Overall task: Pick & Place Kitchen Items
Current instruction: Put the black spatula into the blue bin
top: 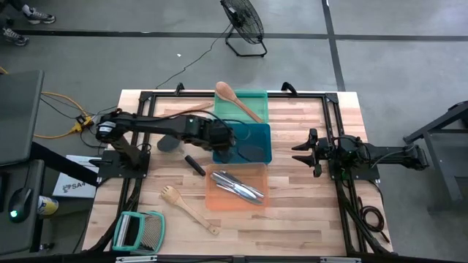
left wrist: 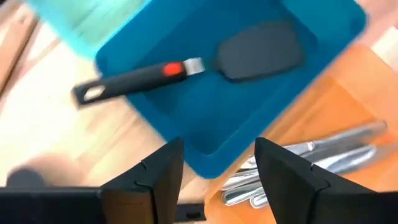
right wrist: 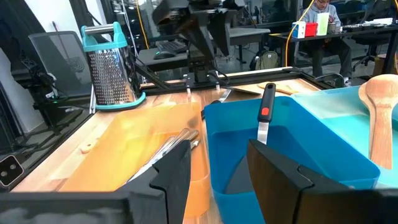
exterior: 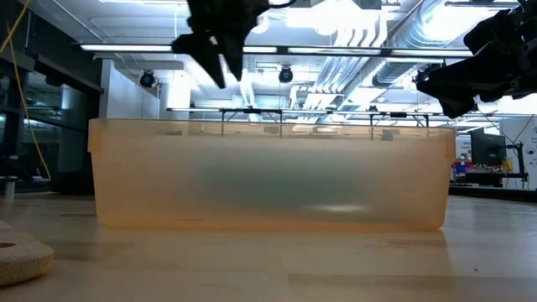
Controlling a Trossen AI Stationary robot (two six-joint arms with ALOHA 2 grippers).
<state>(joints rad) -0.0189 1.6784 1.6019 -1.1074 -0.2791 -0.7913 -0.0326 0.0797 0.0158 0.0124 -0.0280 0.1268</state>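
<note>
A black spatula (left wrist: pixel 249 50) with a red-banded handle lies in the blue tray (top: pixel 257 139). Its head rests on the tray floor and its handle (left wrist: pixel 118 84) leans over the tray's left rim; it also shows in the right wrist view (right wrist: pixel 266 109). My left gripper (left wrist: pixel 217 180) is open and empty above the blue tray's left near corner (top: pixel 225 139). My right gripper (right wrist: pixel 217 177) is open and empty at the table's right side (top: pixel 303 152), pointing toward the trays. Silver utensils (top: pixel 238 186) lie in the orange tray (top: pixel 216 201). A wooden spoon (top: pixel 234 98) lies in the green tray (top: pixel 259 98).
A wooden fork (top: pixel 189 207) and a black utensil (top: pixel 191 164) lie on the table left of the orange tray. A teal-framed grater (top: pixel 139 232) lies at the near left corner. In the low view the orange tray (exterior: pixel 268 176) fills the front.
</note>
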